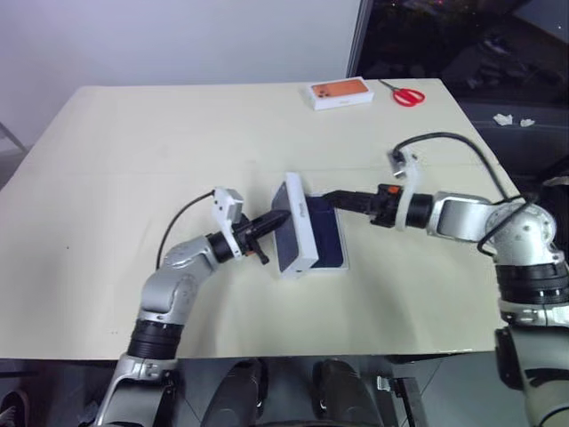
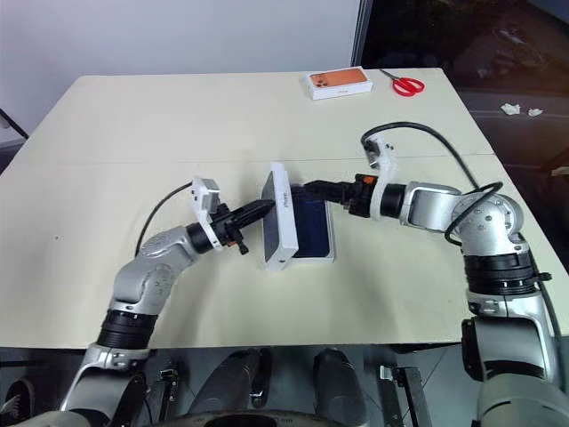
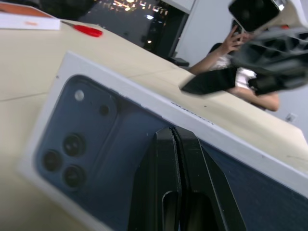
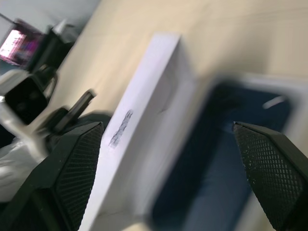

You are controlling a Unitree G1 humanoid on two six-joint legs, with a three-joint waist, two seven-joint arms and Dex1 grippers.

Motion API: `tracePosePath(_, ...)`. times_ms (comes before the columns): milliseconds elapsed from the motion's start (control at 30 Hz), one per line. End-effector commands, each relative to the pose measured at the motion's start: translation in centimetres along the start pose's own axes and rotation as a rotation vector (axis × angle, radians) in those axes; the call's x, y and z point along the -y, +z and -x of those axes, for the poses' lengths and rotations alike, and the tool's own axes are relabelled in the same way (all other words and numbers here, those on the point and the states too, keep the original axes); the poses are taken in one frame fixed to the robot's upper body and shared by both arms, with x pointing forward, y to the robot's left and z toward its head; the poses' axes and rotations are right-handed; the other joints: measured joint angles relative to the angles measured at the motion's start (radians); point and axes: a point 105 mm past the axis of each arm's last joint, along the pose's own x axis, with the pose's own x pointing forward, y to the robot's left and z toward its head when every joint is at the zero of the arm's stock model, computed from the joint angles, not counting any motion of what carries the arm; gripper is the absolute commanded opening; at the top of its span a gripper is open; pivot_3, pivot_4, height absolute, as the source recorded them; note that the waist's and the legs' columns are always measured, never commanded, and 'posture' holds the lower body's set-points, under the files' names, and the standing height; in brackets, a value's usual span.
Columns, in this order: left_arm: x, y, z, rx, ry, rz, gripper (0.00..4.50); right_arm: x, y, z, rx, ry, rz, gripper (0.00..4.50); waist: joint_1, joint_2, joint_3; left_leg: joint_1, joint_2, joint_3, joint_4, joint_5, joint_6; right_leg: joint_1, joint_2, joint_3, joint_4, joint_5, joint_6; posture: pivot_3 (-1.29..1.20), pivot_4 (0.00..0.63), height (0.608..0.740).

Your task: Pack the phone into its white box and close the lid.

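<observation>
Lid (image 1: 296, 224) leans tilted over the white box (image 1: 341, 264); closed left gripper (image 1: 281, 216) pushes it, open right gripper (image 1: 331, 199) holds nothing, so the lid may slip sideways.

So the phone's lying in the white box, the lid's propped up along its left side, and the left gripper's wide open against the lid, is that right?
Not quite: the left gripper is shut, not open, its fingers pressed together against the lid in the left wrist view. The phone does lie in the white box.

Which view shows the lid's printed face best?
Left wrist view: the lid shows its dark blue phone print and camera cluster up close. The eye views show the lid tilted on edge over the white box. The right wrist view shows its plain white side.
</observation>
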Motion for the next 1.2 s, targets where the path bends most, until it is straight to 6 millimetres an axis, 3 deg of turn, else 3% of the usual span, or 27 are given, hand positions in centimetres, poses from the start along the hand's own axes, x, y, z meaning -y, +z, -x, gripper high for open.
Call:
tracePosePath(33,0.5,0.9,-0.1,0.023,-0.014,-0.053,0.06,-0.8,0.3,-0.1,0.002,-0.006,0.313,4.47,-0.003,0.000,0.000,0.000,0.000,0.000,0.000,0.000,0.000,0.000,0.000,0.000,0.000,0.000,0.000,0.00,0.150,0.740)
tracePosePath(67,0.5,0.9,0.0,0.024,-0.014,-0.052,0.06,-0.8,-0.1,-0.2,-0.016,-0.009,0.381,4.47,-0.003,0.000,0.000,0.000,0.000,0.000,-0.001,0.000,0.000,-0.001,0.000,0.000,0.000,0.000,0.000,0.00,0.150,0.740)
tracePosePath(167,-0.3,1.3,1.6,0.000,0.019,-0.065,0.00,0.1,-1.0,-0.5,-0.032,-0.065,0.469,3.68,-0.004,0.000,0.000,0.000,0.002,0.000,-0.002,0.000,0.000,-0.002,0.001,0.001,0.000,0.000,0.000,0.00,0.150,0.740)
tracePosePath(300,-1.1,1.6,3.1,-0.033,0.054,-0.079,0.00,0.9,-1.7,-0.6,-0.077,-0.116,0.668,1.56,0.000,0.000,0.000,0.000,0.002,0.000,-0.001,0.000,-0.001,-0.001,0.001,0.001,0.000,0.000,0.000,0.00,0.150,0.740)
tracePosePath(400,-1.7,0.7,4.4,-0.109,0.088,-0.065,0.00,1.4,-1.9,-0.9,-0.098,-0.137,0.780,0.06,0.001,0.000,0.000,0.000,0.001,-0.001,-0.001,0.000,-0.001,-0.001,0.000,0.001,0.000,0.000,0.000,0.00,0.150,0.740)
tracePosePath(567,-2.0,-3.0,5.5,-0.333,0.114,-0.056,0.00,1.9,-2.3,-1.3,-0.137,-0.150,0.878,0.06,0.001,0.000,0.000,0.000,0.000,-0.001,-0.002,0.000,-0.001,-0.002,0.000,0.001,-0.001,0.000,0.000,0.00,0.150,0.740)
tracePosePath(667,-1.6,-4.3,4.7,-0.378,0.094,-0.024,0.00,2.0,-2.4,-1.5,-0.143,-0.144,0.855,0.06,0.002,0.000,0.000,0.000,0.000,-0.002,-0.001,0.000,-0.001,-0.001,-0.001,0.001,0.000,0.000,0.000,0.00,0.150,0.740)
tracePosePath(933,-1.5,-4.6,1.8,-0.353,0.073,-0.005,0.00,0.9,-3.4,-1.7,-0.198,-0.071,0.929,0.06,0.005,0.000,0.000,0.000,-0.001,-0.002,-0.001,0.000,-0.001,-0.001,-0.001,0.000,0.000,0.000,0.000,0.00,0.150,0.740)
tracePosePath(1200,-1.3,-3.7,-0.9,-0.297,0.056,0.005,0.00,1.3,-3.4,-1.4,-0.228,-0.093,0.962,0.06,0.006,0.000,0.000,0.000,-0.001,-0.002,0.000,0.001,-0.002,0.000,-0.001,0.000,0.000,0.000,0.000,0.00,0.150,0.740)
